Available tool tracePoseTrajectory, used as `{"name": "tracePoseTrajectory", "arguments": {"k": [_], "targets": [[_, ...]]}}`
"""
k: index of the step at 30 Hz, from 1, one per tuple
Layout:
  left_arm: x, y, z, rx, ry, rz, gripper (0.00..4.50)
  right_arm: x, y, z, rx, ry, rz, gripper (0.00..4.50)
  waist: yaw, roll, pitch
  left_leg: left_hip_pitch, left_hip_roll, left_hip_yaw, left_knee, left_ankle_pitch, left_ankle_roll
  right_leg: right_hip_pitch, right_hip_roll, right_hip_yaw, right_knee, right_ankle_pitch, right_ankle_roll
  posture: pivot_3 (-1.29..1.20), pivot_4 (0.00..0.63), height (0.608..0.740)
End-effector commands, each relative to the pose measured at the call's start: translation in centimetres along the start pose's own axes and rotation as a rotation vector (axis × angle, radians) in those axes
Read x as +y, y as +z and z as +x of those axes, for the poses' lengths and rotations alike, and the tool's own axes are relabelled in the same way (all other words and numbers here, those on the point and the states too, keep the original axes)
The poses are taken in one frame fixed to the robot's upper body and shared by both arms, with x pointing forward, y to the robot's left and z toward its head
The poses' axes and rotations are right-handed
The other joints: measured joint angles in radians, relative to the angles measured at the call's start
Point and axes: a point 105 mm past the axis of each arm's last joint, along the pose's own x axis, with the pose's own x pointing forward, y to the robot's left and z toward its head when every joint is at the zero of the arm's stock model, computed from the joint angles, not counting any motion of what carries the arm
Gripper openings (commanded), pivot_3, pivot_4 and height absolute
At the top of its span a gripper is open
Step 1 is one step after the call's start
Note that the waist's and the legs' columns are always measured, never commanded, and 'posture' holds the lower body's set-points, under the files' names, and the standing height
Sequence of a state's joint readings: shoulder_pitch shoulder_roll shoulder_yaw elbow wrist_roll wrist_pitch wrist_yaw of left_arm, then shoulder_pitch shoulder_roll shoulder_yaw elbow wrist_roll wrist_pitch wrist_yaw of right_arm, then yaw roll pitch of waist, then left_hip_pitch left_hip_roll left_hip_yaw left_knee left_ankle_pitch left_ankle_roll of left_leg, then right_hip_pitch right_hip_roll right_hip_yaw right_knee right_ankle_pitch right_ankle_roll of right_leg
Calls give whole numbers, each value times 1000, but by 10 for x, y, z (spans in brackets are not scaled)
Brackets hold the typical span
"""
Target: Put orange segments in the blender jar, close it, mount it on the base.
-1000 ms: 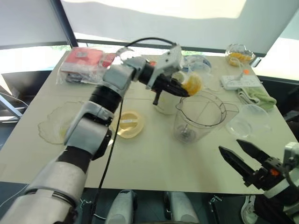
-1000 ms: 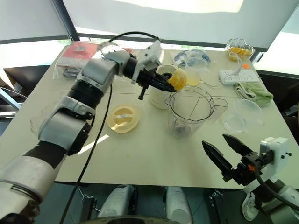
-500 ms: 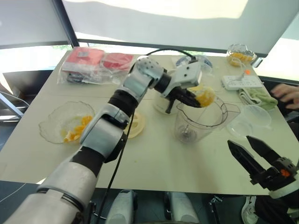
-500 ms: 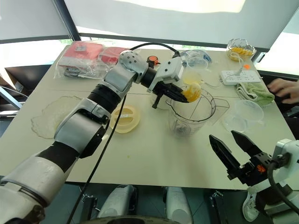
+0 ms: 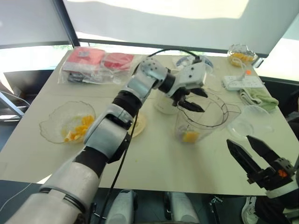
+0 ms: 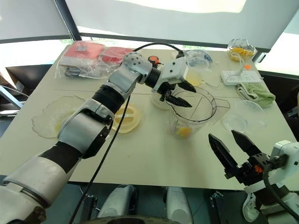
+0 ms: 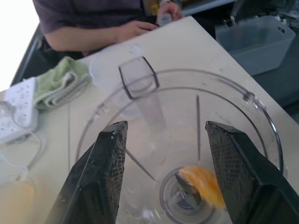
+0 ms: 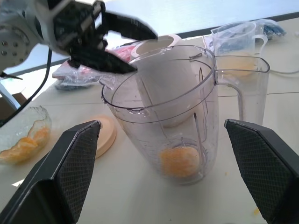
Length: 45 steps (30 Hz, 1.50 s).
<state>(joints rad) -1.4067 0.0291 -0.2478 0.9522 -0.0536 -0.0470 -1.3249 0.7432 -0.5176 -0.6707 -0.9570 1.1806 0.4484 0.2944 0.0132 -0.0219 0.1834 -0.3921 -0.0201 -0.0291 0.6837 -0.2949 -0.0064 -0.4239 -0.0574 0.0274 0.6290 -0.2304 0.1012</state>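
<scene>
The clear blender jar (image 5: 209,122) stands mid-table, with one orange segment (image 5: 189,136) lying at its bottom by the blades (image 7: 180,191). My left gripper (image 5: 202,101) hangs open just over the jar's rim, nothing between its fingers (image 7: 105,177). Behind the jar and partly hidden by that gripper stands the cream base (image 5: 162,105). More orange segments (image 5: 77,129) lie in the wavy glass bowl (image 5: 51,125) at the left. At the table's front right my right gripper (image 5: 238,141) is open and empty, pointing at the jar (image 8: 173,112).
The pale yellow lid (image 5: 138,124) lies left of the jar. A shallow clear bowl (image 5: 252,119), green cloth (image 5: 256,97) and power strip (image 5: 240,81) are to the right, red packets (image 5: 88,63) at the back left. A person (image 7: 107,18) sits beyond the table.
My left gripper has moved right over the jar and opened; the orange segment it held has dropped to the jar's bottom. A person's hand at the right edge has withdrawn. My right gripper has kept still.
</scene>
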Motion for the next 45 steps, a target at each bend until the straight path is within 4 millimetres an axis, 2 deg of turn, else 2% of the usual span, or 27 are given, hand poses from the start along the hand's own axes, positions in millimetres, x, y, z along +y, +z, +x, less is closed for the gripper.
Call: {"name": "tracePoseTrajectory", "arguments": {"k": [1, 4, 6, 8, 10, 12, 16, 18, 26, 30, 33, 37, 45], "targets": [[35, 55, -23, -222, 216, 8, 2851, -7, 2, -1, -5, -36, -60, 4500, -1, 0, 0, 0, 0, 0, 0, 0, 0, 0, 0, 0, 0, 0, 0, 0, 150, 740], [58, 73, -62, -358, 441, -11, 2851, -25, 4, -1, -27, -138, -147, 4500, -4, 0, 0, 0, 0, 0, 0, 0, 0, 0, 0, 0, 0, 0, 1, 0, 150, 740], [68, 58, -107, -344, 617, -51, 2851, -43, -1, -3, -20, -231, -208, 4500, -6, 1, -1, 1, 0, 0, 0, 0, 0, 0, 0, 0, 0, 0, 1, 0, 150, 740], [61, 46, -132, -370, 659, -127, 2851, -61, -4, -7, -15, -318, -253, 4500, -16, 6, -3, 2, 1, 0, -1, 0, 0, 0, 1, 0, 2, 0, 1, 0, 150, 740], [40, 23, -142, -265, 661, -99, 2851, -78, -6, -11, -16, -403, -279, 4500, -21, 8, -4, 3, 1, 0, -3, 0, 0, 0, 1, 0, 2, 0, 1, 0, 150, 740], [9, -9, -143, -122, 620, -93, 2851, -93, -11, -16, 14, -467, -308, 4500, -23, 11, -6, 3, 1, 0, -3, 0, 0, 0, 1, 0, 3, 0, 1, 0, 150, 740], [-50, -37, -150, -136, 576, -274, 2851, -132, -15, -19, 55, -631, -391, 4500, -21, 11, -5, 2, 0, 0, -1, 0, 0, -1, -2, 1, 3, 0, 0, 0, 150, 740], [-71, -42, -149, -149, 587, -343, 2851, -150, -14, -14, 49, -697, -399, 4500, -21, 10, -5, 1, 0, 1, 0, 0, -1, -1, -4, 0, 2, 0, -1, 0, 150, 740], [-115, -43, -133, -130, 625, -451, 2851, -193, -25, 18, 79, -774, -466, 4500, -10, 14, -7, 6, -1, 2, 0, 1, 0, 4, -3, 1, 2, -1, -4, 0, 150, 740], [-125, -41, -121, -101, 625, -442, 2851, -209, -34, 29, 111, -772, -482, 4500, -8, 16, -8, 7, -1, 3, 0, 1, 0, 5, -3, 2, 3, -1, -4, 0, 150, 740], [-125, -40, -119, -98, 647, -450, 2851, -216, -35, 35, 115, -772, -485, 4500, -10, 16, -8, 8, -1, 2, 0, 1, 0, 6, -2, 2, 3, -1, -4, 0, 150, 740], [-128, -39, -119, -99, 650, -464, 2851, -224, -38, 38, 121, -787, -495, 4500, -20, 16, -7, 18, -1, 2, -2, 1, 0, 16, -1, 2, 1, -2, -4, 0, 150, 740], [-127, -40, -119, -90, 656, -471, 2851, -236, -45, 51, 111, -806, -482, 4500, -34, 16, -7, 19, -1, 2, -2, 1, 0, 17, -1, 3, 1, -2, -4, 0, 150, 740]]}}
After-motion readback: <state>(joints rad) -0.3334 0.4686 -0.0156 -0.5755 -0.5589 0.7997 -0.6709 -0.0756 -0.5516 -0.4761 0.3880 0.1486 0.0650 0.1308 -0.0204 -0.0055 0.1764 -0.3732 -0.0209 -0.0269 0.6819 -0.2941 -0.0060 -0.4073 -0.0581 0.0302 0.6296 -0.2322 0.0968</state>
